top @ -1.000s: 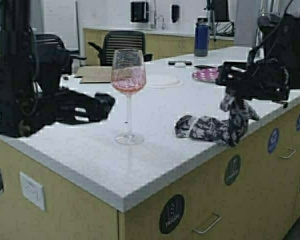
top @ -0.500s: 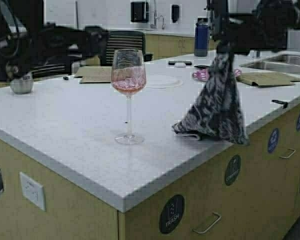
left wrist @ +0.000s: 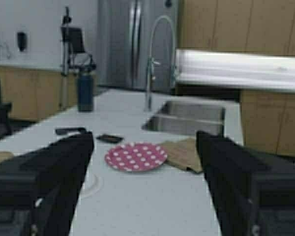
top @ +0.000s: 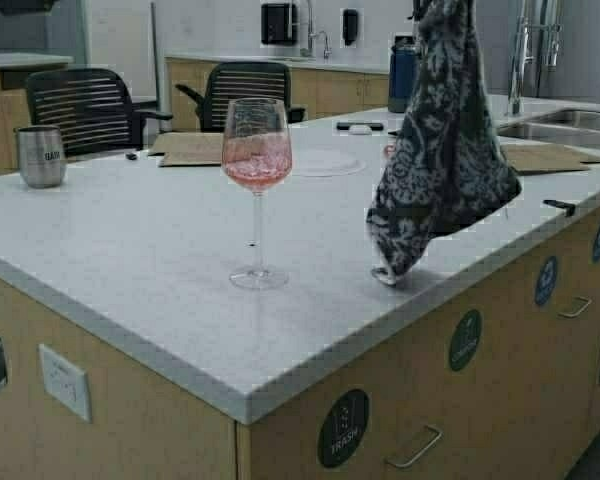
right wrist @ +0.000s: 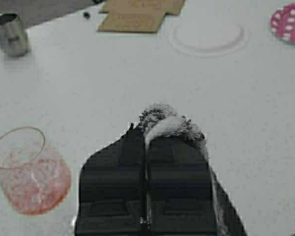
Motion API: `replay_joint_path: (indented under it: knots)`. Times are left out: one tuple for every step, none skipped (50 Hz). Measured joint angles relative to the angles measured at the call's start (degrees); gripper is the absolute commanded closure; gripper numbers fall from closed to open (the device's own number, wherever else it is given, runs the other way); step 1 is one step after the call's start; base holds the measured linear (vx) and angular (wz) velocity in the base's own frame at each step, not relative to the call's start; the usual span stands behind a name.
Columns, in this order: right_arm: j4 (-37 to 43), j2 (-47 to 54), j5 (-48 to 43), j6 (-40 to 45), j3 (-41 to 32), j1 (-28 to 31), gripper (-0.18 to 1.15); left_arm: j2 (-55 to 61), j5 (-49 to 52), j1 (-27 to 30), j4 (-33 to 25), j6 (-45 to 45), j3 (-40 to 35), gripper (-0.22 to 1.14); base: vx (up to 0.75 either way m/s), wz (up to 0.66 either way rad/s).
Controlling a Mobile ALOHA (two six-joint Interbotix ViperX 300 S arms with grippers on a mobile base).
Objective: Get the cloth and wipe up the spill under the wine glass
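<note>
The wine glass (top: pixel 257 160) stands upright on the white counter (top: pixel 160 260), with pinkish residue in its bowl; it also shows in the right wrist view (right wrist: pixel 29 172). The cloth (top: pixel 440 150) hangs from above the top of the high view, to the right of the glass, with its lowest corner at the counter surface. My right gripper (right wrist: pixel 146 142) is shut on the cloth's top fold (right wrist: pixel 167 123), high over the counter. My left gripper (left wrist: pixel 145 140) is open and empty, raised and facing the sink end. Neither gripper shows in the high view.
A steel tumbler (top: pixel 41 156) stands at the far left. A white plate (top: pixel 320 162), cardboard (top: pixel 190 148), a pink dotted plate (left wrist: pixel 135 157) and a blue bottle (top: pixel 402 75) lie behind the glass. A sink (top: pixel 550 128) is at the right. Chairs stand behind the counter.
Both arms have risen out of the high view. The right gripper has lifted the cloth off the counter, so it now hangs with only its lowest corner at the surface. The glass has not moved.
</note>
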Motion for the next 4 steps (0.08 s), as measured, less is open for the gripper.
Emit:
replay_joint_path:
  knots:
    - [0.0, -0.35, 0.26, -0.26, -0.26, 0.0, 0.9, -0.53, 0.88, 0.0, 0.09, 0.26, -0.44, -0.05, 0.0, 0.0]
    - [0.09, -0.79, 0.7, -0.44, -0.62, 0.0, 0.9, -1.14, 2.02, 0.0, 0.0, 0.53, -1.05, -0.05, 0.0, 0.0]
    - [0.0, -1.05, 0.97, -0.53, -0.88, 0.0, 0.9, -1.67, 3.16, 0.0, 0.0, 0.79, -1.58, -0.05, 0.0, 0.0]
    - [0.0, -1.49, 1.32, -0.7, -1.14, 0.0, 0.9, -2.2, 4.31, 0.0, 0.0, 1.23, -2.2, -0.05, 0.0, 0.0]
